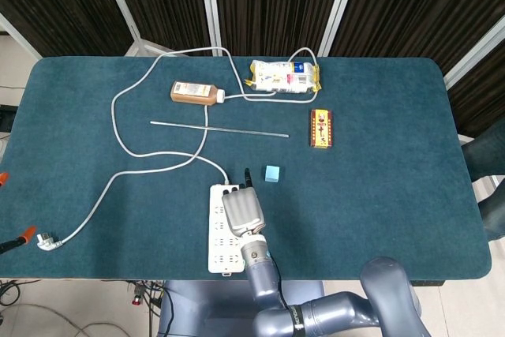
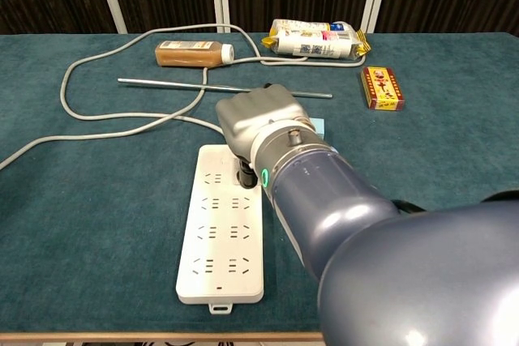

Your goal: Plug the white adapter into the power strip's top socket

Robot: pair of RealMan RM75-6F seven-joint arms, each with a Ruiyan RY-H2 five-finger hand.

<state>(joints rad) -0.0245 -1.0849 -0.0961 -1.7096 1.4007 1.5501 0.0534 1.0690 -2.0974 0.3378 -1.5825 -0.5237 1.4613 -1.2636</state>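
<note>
Power strip (image 1: 224, 229) lengthwise toward robot, right hand (image 1: 244, 211) over top socket, grip unclear

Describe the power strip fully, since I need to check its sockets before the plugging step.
The power strip is a long white plastic block lying flat on the teal table, with two columns of slotted sockets. A grey cord leaves its far end and loops across the table. The right hand is over its far right corner, hiding the top socket there. Whether the adapter is seated cannot be told.
</note>
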